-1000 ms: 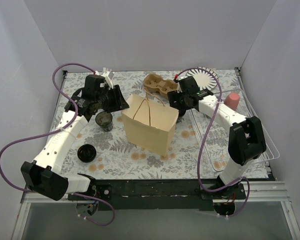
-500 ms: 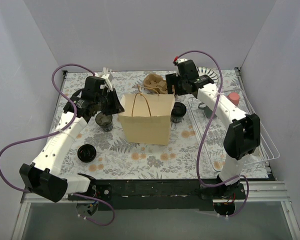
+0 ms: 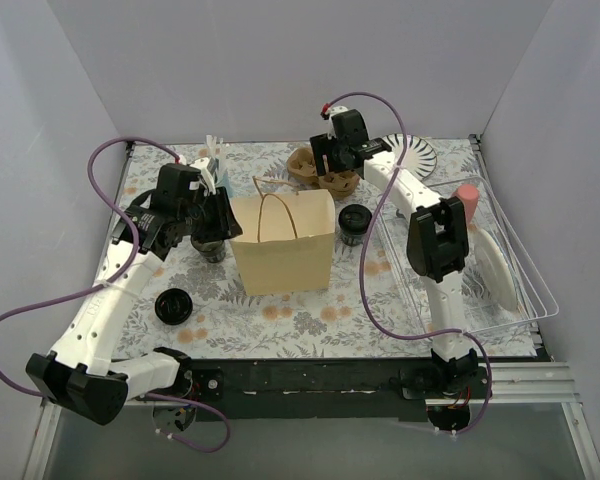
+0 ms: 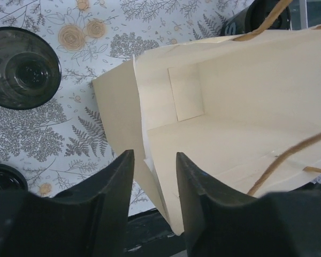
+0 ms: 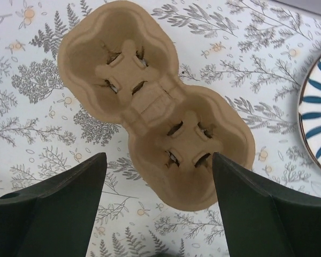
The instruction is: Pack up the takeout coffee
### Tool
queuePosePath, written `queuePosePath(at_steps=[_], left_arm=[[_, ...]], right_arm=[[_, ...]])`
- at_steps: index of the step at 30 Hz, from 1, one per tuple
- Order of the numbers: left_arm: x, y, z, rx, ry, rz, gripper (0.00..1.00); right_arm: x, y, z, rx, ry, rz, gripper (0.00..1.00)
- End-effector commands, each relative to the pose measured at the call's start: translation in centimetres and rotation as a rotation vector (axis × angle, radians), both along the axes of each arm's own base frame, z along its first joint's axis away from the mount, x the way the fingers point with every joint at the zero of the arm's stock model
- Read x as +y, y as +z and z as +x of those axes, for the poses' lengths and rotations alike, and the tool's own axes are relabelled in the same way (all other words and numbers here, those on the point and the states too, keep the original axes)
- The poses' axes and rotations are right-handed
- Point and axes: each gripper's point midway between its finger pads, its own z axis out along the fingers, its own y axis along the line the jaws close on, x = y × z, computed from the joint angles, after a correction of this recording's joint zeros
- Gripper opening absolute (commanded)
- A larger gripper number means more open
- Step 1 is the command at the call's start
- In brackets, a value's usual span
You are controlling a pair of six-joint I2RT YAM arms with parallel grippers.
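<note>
One takeout coffee cup (image 3: 209, 247), dark and open-topped, stands left of the paper bag (image 3: 283, 250); it also shows in the left wrist view (image 4: 24, 68). A second cup, with a black lid on, stands right of the bag. My left gripper (image 3: 223, 222) sits at the bag's upper left edge. In the left wrist view its jaws (image 4: 154, 154) stand a narrow gap apart, with the side wall of the bag (image 4: 219, 118) between them. The bag is upright, open and empty. My right gripper (image 3: 332, 160) is open above the brown cup carrier (image 5: 155, 107), touching nothing.
A flat black lid (image 3: 173, 306) lies front left. The cup carrier (image 3: 325, 172) sits behind the bag. A blue-striped plate (image 3: 412, 155) is at back right. A pink cup (image 3: 466, 200) and a white plate (image 3: 492, 268) sit in the clear rack (image 3: 540, 300). White utensils (image 3: 214, 150) stand at back left.
The bag went from tilted to upright and shifted left. My right gripper left the bag and moved back over the cup carrier, uncovering the second cup. My left gripper moved slightly left with the bag's edge.
</note>
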Motion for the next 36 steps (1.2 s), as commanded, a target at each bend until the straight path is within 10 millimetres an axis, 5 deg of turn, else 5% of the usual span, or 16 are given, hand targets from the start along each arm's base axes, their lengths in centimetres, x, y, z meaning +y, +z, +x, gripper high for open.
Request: queuePosePath(at_steps=[1,7,11,36], left_arm=[[1.2,-0.6,0.0,0.000,0.036,0.058,0.40],[2.0,-0.1,0.4,-0.003,0.080,0.091,0.58],[2.2,0.9,1.1,-0.019,0.090,0.105,0.64],[2.2,1.7,0.8,-0.010,0.089,0.103,0.69]], right_arm=[[3.2,2.2,2.1,-0.178,0.233,0.034,0.86],[4.6,0.5,3.2,-0.233,0.376,-0.013,0.81],[3.6,-0.5,4.0,-0.245,0.406,-0.009,0.77],[1.9,-3.8,5.1,-0.247,0.534,0.061,0.67]])
